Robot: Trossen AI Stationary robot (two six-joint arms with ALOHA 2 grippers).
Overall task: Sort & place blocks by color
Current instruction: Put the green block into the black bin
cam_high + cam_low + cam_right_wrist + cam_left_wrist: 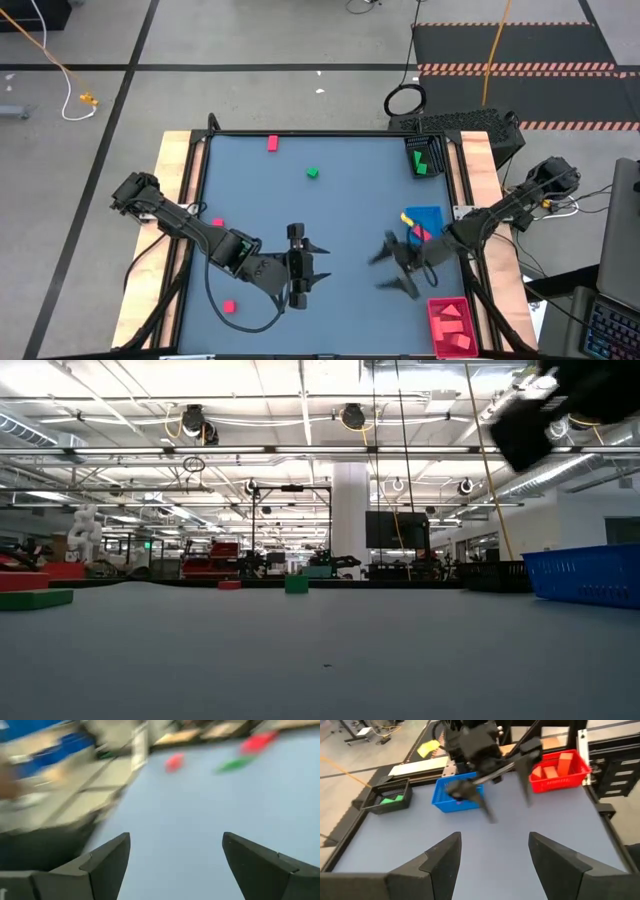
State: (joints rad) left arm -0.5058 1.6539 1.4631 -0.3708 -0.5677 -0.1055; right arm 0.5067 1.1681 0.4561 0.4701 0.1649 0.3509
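Loose blocks lie flat on the grey-blue mat: a red one (272, 143) at the far edge, a small green cube (312, 172) near it, and two red ones (217, 222) (229, 306) on the left. In the low view a green bar (35, 599) lies at the left in front of a red block (22, 580). My left gripper (322, 265) (492, 840) hovers open over the middle near part of the mat with nothing between its fingers. My right gripper (385, 272) (175, 840) faces it from the right, open and empty, above the mat.
Along the right edge stand a black tray (424, 157) holding green pieces, a blue tray (427, 214) with a pink piece, and a red tray (450, 325) with red blocks. Bare mat lies in the middle. The two grippers stand close together.
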